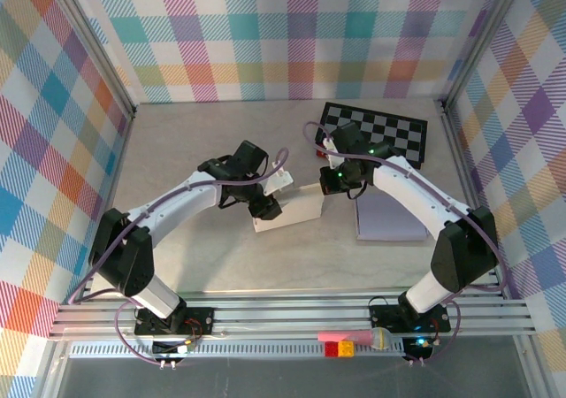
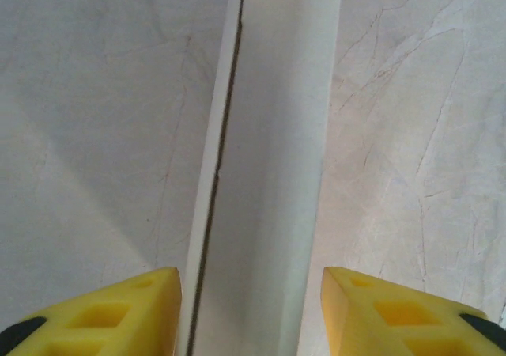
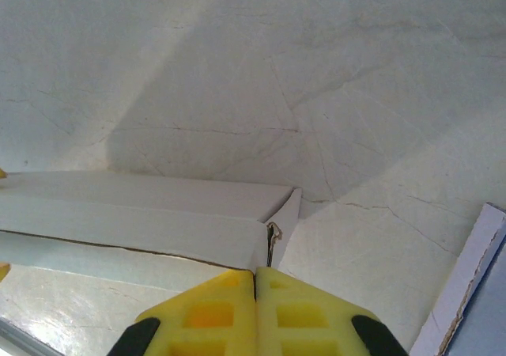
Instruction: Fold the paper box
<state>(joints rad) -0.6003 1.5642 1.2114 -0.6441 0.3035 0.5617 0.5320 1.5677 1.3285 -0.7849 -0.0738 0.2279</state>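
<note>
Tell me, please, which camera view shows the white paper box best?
The top external view: the paper box appears nearly whole, between the arms. The left wrist view gives one wall edge up close; the right wrist view, one end corner.

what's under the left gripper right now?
A white strip of the paper box, seam along it, runs between the left gripper's open fingers; table either side. From above, the gripper hides the box's left end.
</note>
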